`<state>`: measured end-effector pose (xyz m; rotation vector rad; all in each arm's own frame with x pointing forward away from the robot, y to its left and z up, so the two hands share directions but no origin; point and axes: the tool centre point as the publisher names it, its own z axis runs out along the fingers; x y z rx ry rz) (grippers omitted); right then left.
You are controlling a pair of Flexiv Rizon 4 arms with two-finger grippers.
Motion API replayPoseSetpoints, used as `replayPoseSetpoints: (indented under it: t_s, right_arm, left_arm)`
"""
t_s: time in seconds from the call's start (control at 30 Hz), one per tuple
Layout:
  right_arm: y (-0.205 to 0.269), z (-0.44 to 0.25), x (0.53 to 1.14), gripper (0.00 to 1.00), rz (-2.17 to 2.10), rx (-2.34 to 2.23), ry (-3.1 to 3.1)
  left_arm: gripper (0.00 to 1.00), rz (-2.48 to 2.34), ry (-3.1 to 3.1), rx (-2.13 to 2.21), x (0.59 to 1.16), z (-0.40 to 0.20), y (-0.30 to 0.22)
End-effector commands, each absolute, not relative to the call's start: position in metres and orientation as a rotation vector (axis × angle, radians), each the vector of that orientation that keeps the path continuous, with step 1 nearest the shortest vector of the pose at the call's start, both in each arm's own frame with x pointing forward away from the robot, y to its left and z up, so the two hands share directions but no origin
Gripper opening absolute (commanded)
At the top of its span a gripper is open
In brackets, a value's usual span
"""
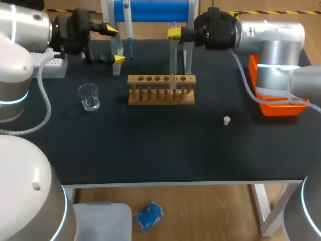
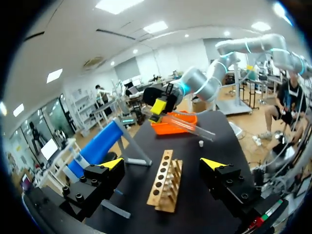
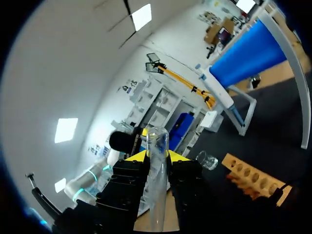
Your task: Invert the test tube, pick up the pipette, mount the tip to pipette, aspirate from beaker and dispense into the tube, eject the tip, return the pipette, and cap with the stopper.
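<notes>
**Stock at the bench: tube in hand, pipetting not begun**

- Right gripper: you had it closed on the test tube, gripping near the tube's upper end.
- Test tube: tilted, closer to flat than upright, high above the bench, with its free end in the air well above the rack.
- Left gripper: fingers were wide apart and held nothing. It was near the pipette.
- Pipette: hung on its stand at the back of the bench, with no tip fitted as far as could be seen.
- Tip box: at the bench's left edge.
- Beaker: stood left of the rack, apart from it.
- Stopper: lay loose on the bench to the right of the rack, well apart from the tube.

Progress, as judged: you were at the first step, handling the tube. Taking the pipette, fitting a tip, aspirating, dispensing, ejecting, returning the pipette and capping were all left to do.
</notes>
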<state>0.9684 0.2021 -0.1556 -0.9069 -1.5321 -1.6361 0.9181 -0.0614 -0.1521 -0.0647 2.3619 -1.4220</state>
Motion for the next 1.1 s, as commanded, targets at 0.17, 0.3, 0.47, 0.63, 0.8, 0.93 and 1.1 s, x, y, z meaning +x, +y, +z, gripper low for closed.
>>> replayPoseSetpoints:
  t_s: [0.17,0.3,0.47,0.63,0.8,0.93,1.1]
  right_arm:
    - [0.202,-0.155,0.967,0.00,-1.556,-0.929,-1.477]
    - [0.204,-0.157,0.964,0.00,-1.504,-0.924,-1.504]
    - [0.204,-0.157,0.964,0.00,-1.504,-0.924,-1.504]
    - [0.203,-0.155,0.964,0.00,-1.468,-0.959,-1.400]
    - [0.203,-0.156,0.962,0.00,-1.437,-0.990,-1.384]
    - [0.203,-0.156,0.962,0.00,-1.437,-0.990,-1.384]
    - [0.203,-0.156,0.962,0.00,-1.437,-0.990,-1.384]
  left_arm:
    - [1.00,-1.288,1.891,0.461,0.890,-0.150,-0.076]
    - [1.00,-1.288,1.891,0.461,0.890,-0.150,-0.076]
    - [1.00,-1.288,1.891,0.461,0.890,-0.150,-0.076]
    - [1.00,-1.198,1.707,0.694,0.881,-0.143,-0.087]
    - [1.00,-1.102,1.636,0.870,0.871,-0.142,-0.100]
    - [1.00,-1.102,1.636,0.870,0.871,-0.142,-0.100]
    - [1.00,-1.102,1.636,0.870,0.871,-0.142,-0.100]
